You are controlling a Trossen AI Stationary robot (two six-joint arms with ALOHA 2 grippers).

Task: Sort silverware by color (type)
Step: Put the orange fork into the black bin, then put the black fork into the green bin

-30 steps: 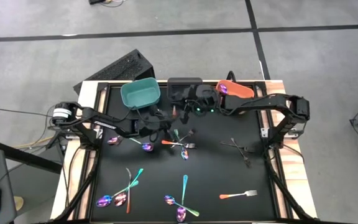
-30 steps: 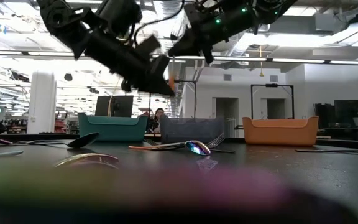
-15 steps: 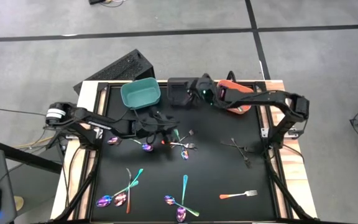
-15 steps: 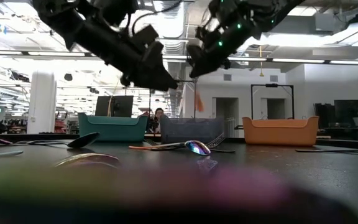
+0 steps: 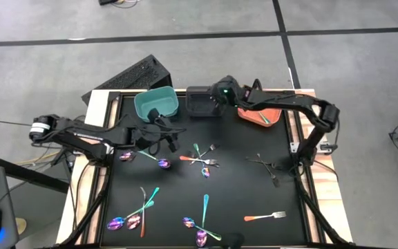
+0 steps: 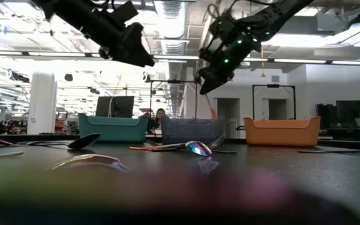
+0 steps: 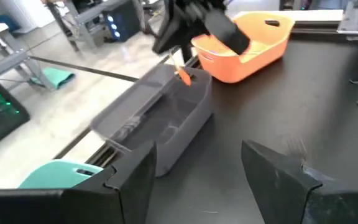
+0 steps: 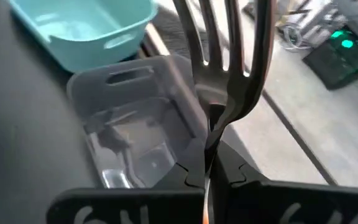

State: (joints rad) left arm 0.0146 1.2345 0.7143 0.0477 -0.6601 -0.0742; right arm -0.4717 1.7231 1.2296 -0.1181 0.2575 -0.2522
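Pulled back and lifted since a second ago, the left gripper (image 5: 168,138) now hangs off the cluster of cutlery at mid-table. It sits just in front of the teal bin (image 5: 156,104), its fingers (image 7: 272,174) spread wide with nothing between them.

To its right, the right gripper (image 5: 220,97) has swung away from that cluster to the back of the table. It is poised over the end of the dark grey bin (image 5: 202,104) nearest the orange bin (image 5: 261,114). Its jaws are clenched on a fork (image 8: 229,93), held tines-up in the right wrist view. The low view shows the orange handle (image 6: 212,112) dangling below the gripper, clear of the table and of both bins.

The step in hand looks like delivery of one picked piece. Despite its orange handle, the fork probably belongs in the grey bin beneath it and not in the orange one. The next move then calls for letting go of the fork over the grey bin.

Most of the silverware is still unsorted on the black table (image 5: 240,187):
- purple spoons (image 5: 126,223) at the front left;
- the mixed cluster (image 5: 202,160) in the middle;
- dark forks (image 5: 264,166) toward the right;
- an orange fork (image 5: 264,216) at the front right.

The free left gripper is near the cluster and well placed for the next pick.
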